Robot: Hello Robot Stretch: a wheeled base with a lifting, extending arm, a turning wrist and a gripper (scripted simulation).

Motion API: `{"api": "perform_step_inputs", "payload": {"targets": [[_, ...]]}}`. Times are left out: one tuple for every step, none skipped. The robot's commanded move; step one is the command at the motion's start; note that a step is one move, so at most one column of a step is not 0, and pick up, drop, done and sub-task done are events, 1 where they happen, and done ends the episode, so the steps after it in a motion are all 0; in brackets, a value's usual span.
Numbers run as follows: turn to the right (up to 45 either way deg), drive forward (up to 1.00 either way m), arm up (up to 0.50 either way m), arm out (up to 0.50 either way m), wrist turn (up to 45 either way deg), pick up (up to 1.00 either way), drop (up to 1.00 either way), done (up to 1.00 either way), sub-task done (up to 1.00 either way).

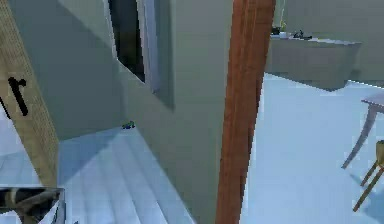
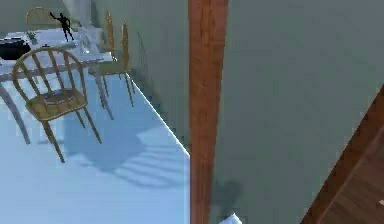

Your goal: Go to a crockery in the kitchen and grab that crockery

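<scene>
A table [image 2: 60, 62] stands at the arm side view's upper left with wooden chairs [image 2: 55, 90] around it. On it lie a dark round thing [image 2: 14, 46] and a small dark figurine [image 2: 65, 24]; I cannot tell if the round thing is crockery. Far off at the forward view's upper right runs a pale counter [image 1: 312, 58] with small dark things [image 1: 291, 36] on top, too small to name.
A brown wooden post [image 1: 245, 100] stands close ahead, and it rises through the arm side view's middle [image 2: 208, 100]. A grey wall with a dark window [image 1: 130, 40] lies left of it. A table leg and chair [image 1: 370, 140] sit at the forward view's right edge. Pale floor opens right of the post.
</scene>
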Motion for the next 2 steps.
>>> {"api": "perform_step_inputs", "payload": {"targets": [[36.0, 0.0, 0.0, 0.0, 0.0, 0.0, 0.0, 0.0, 0.0], [0.0, 0.8, 0.0, 0.0, 0.0, 0.0, 0.0, 0.0, 0.0]]}}
